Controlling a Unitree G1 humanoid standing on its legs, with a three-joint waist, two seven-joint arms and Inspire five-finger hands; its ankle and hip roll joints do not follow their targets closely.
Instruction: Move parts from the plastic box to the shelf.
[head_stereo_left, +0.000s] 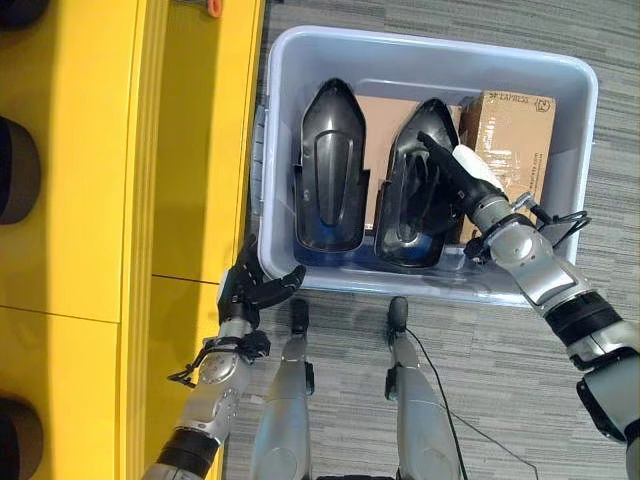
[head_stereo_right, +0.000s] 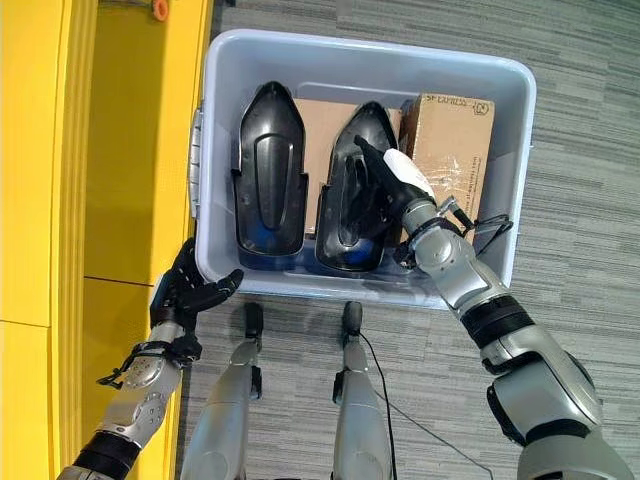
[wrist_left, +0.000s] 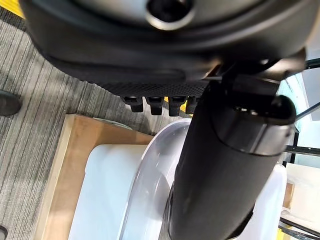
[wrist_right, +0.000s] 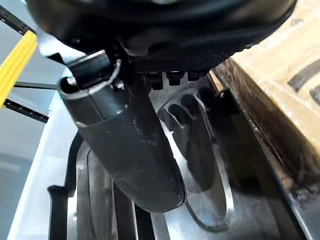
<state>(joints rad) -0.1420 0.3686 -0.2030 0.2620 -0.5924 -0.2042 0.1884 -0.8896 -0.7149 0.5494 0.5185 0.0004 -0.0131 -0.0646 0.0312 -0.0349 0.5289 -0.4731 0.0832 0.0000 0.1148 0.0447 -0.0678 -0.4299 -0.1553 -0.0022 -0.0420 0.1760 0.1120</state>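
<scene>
Grey carpet lay under the box (head_stereo_left: 573, 95) as your right hand (head_stereo_right: 388, 186) reached open over a part (head_stereo_right: 352, 195), left hand (head_stereo_left: 256, 287) open outside; you next needed a firm grasp.

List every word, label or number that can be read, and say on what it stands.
Cardboard box: one line of dark print with a small mark at its far edge, too small to read surely.
Plastic box, black parts: no text seen.

In front of me the plastic box (head_stereo_left: 560, 75) holds two parts (head_stereo_left: 330, 170) (head_stereo_left: 405, 210) side by side, a cardboard box (head_stereo_left: 515, 130) to their right. The shelf (head_stereo_left: 190, 150) lies to my left.
</scene>
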